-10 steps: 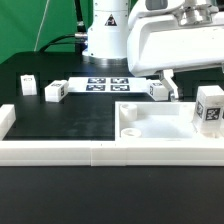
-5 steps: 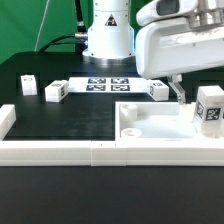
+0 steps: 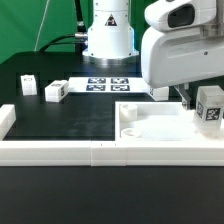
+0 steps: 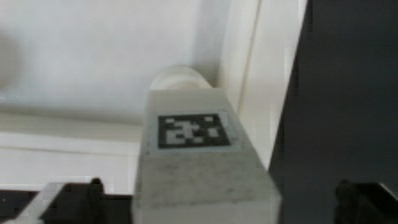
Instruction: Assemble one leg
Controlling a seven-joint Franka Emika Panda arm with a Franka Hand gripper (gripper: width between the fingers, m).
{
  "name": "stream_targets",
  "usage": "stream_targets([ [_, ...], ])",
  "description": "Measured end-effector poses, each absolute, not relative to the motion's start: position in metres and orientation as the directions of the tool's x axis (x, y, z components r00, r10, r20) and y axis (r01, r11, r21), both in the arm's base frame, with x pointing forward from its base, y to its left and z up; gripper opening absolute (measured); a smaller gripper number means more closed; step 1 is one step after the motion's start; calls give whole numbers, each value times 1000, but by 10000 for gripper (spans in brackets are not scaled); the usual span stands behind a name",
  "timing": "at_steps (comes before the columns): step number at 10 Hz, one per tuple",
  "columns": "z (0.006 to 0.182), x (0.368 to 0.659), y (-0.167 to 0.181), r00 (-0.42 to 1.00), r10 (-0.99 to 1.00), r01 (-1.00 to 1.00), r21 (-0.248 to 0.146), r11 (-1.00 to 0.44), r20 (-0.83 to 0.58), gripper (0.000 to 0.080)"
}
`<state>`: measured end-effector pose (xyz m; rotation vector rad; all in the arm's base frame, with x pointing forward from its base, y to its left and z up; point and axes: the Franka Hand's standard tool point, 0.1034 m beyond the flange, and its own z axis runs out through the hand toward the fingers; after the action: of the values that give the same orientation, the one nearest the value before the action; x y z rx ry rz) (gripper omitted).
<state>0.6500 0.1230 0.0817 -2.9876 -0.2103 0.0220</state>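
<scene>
A leg [image 3: 210, 107], a small white block with a square tag, stands upright on the large flat white slab [image 3: 150, 122] at the exterior view's right. My gripper [image 3: 193, 98] hangs just above and behind it. In the wrist view the leg [image 4: 196, 140] fills the middle. My gripper [image 4: 222, 203] is open. One dark fingertip [image 4: 79, 197] shows on either side of the leg, and there is a gap between the leg and each of them. Two more legs [image 3: 27, 85] [image 3: 54, 92] lie on the black table at the exterior view's left.
The marker board [image 3: 103, 84] lies in front of the robot base [image 3: 107, 35]. A low white wall [image 3: 60, 151] runs along the table's front edge and turns up at the exterior view's left [image 3: 7, 118]. Another small block [image 3: 157, 92] is partly hidden behind my gripper.
My gripper has moved toward the exterior view's right and down, from above the slab's rear edge to the upright leg. The parts have not moved.
</scene>
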Motion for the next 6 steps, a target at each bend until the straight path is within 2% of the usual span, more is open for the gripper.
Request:
stream_targets([
  [1,81,651,121,988,152,150,-146,-978,0,649],
  [2,81,651,121,987,163,162,-146,-976,7,564],
  [3,79,651,123,986,164,165,-143,-976,19,427],
  [4,79,651,123,986,164,165,-144,-976,20,427],
  [5,78,651,121,987,162,163,-142,-976,18,294],
  [6,78,651,120,987,161,162,-142,-976,18,294],
])
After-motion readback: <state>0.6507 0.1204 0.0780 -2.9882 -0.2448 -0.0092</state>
